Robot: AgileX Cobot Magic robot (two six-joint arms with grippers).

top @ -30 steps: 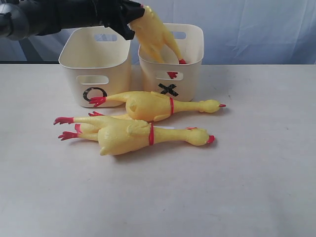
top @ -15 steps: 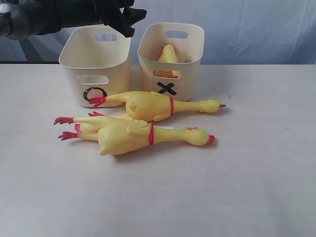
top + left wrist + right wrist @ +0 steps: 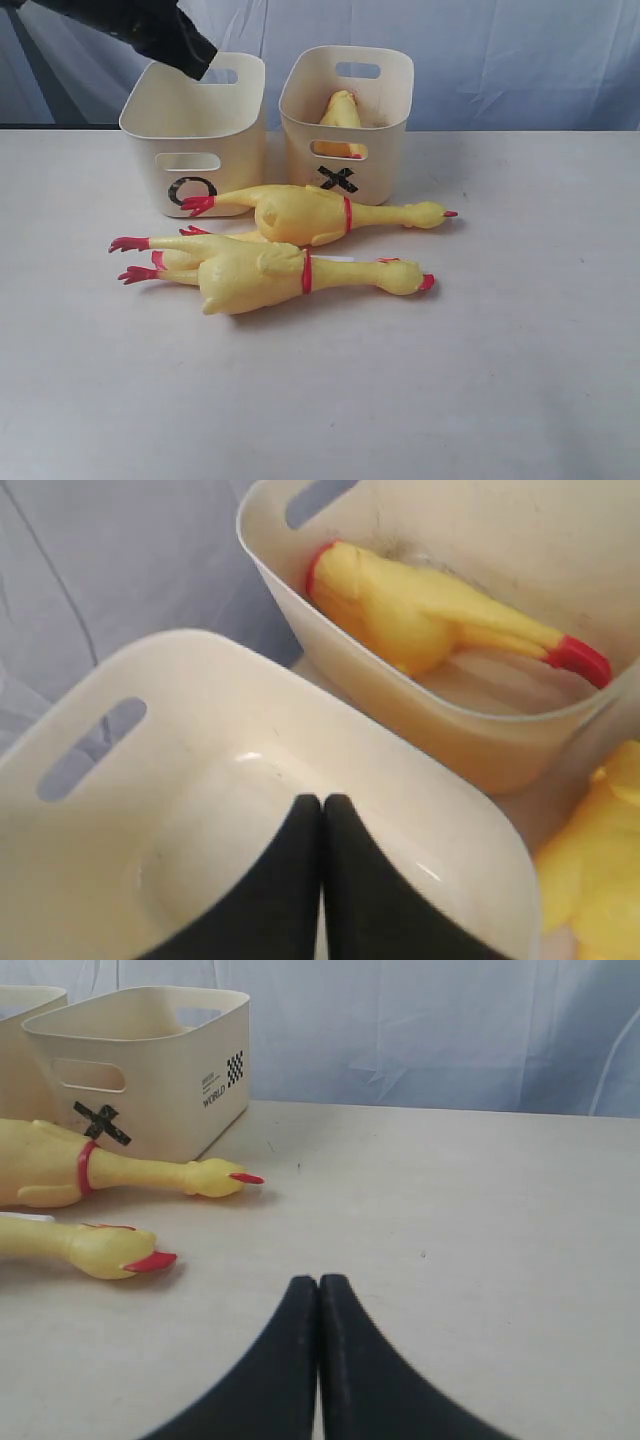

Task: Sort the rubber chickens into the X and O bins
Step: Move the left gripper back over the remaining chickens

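Observation:
One rubber chicken [image 3: 340, 110] lies inside the X bin [image 3: 345, 180], feet to the right in the left wrist view [image 3: 420, 605]. On the table in front of the bins lie three more: one [image 3: 310, 213] next to the bins, one [image 3: 270, 275] nearer, and one [image 3: 170, 252] partly hidden between them. My left gripper [image 3: 197, 57] hangs shut and empty over the O bin [image 3: 195, 135], whose hollow [image 3: 200, 740] holds nothing under the fingertips [image 3: 322, 802]. My right gripper [image 3: 319, 1282] is shut and empty low over the table, right of the chickens' heads [image 3: 215, 1175].
The cream table [image 3: 480, 350] stretches wide to the right and front of the chickens. A blue cloth backdrop [image 3: 520, 60] hangs behind the bins at the table's back edge.
My left gripper let go of the chicken, which dropped into the X bin. The gripper then swung left over the O bin and shut. The right gripper stayed shut.

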